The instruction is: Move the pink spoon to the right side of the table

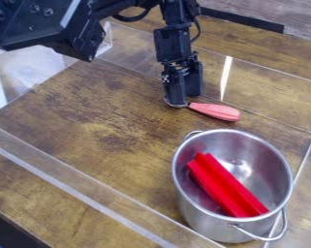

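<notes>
Hand (182, 94) open over the bowl end of the pink spoon (215, 111), lying at one o'clock on the tabletop (86, 121). Closing there risks slipping off slick metal; dragging toward five o'clock risks striking the pot (197, 203).

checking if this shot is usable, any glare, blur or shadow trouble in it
In the camera view, pale glare streaks run along the acrylic walls; the pot has bright highlights on its steel; the gripper is dark with little detail and hides the spoon's bowl end; the whole picture is slightly soft.
</notes>
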You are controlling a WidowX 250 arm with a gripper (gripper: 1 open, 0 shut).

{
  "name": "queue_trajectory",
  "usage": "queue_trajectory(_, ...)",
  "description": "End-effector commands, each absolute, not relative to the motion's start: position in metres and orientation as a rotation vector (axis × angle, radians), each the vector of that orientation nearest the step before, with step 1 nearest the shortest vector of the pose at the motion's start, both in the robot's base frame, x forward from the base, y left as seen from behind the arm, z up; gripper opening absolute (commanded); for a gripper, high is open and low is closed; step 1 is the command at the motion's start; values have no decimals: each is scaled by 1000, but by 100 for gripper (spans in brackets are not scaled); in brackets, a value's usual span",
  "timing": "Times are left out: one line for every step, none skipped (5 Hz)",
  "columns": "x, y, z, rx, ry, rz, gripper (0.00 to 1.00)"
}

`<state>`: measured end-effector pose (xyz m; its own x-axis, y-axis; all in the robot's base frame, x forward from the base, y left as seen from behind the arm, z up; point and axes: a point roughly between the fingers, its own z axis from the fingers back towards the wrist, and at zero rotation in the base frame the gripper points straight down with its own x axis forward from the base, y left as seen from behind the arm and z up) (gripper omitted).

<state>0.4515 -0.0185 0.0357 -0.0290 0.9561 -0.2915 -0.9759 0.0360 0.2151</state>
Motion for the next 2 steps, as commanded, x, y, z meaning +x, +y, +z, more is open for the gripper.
queue_trajectory(453, -31, 51, -85, 383, 1485, 100)
queue_trajectory(452, -33, 49, -76, 405, 1464, 100)
